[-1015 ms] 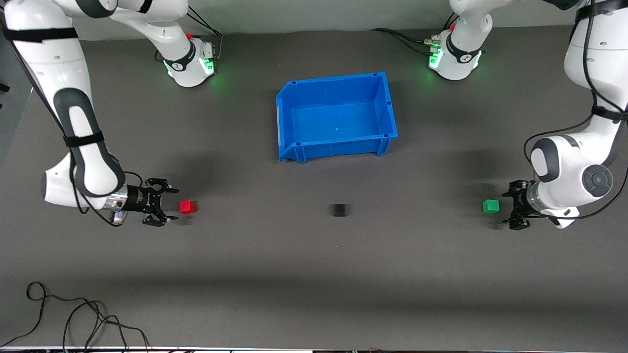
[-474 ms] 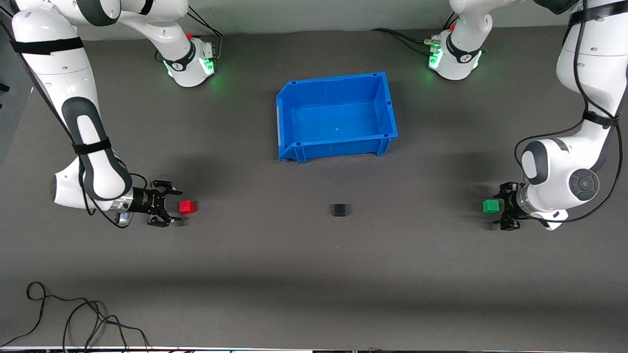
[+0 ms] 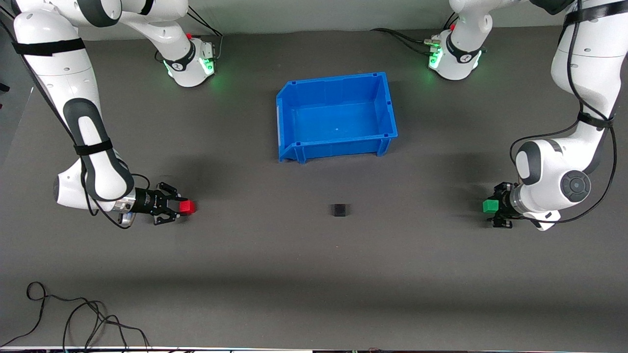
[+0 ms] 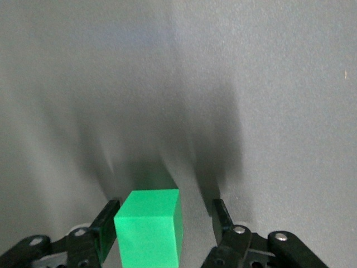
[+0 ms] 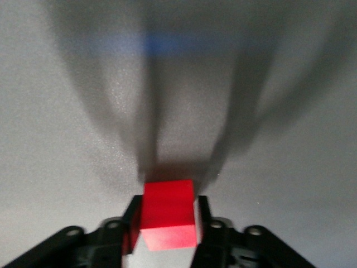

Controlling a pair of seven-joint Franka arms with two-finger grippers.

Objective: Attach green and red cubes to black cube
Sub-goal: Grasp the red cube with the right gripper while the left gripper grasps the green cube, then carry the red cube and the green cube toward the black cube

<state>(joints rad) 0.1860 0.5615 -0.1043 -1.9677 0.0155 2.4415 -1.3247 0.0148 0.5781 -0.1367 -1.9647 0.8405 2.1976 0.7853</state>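
Observation:
The red cube (image 3: 187,207) lies on the grey mat toward the right arm's end. My right gripper (image 3: 180,207) is low at the mat and shut on it; in the right wrist view both fingers press the red cube (image 5: 168,212) at my right gripper (image 5: 168,205). The green cube (image 3: 489,206) lies toward the left arm's end. My left gripper (image 3: 493,212) is open around it; in the left wrist view one finger touches the green cube (image 4: 149,226) and the other stands apart, at my left gripper (image 4: 165,213). The black cube (image 3: 339,210) sits alone midway between them.
An empty blue bin (image 3: 294,88) stands farther from the front camera than the black cube, between the two arm bases. A loose black cable (image 3: 73,318) lies at the mat's near edge toward the right arm's end.
Both grippers have moved in toward their cubes. The right fingers have closed onto the red cube. The left fingers now straddle the green cube. The cubes have not moved.

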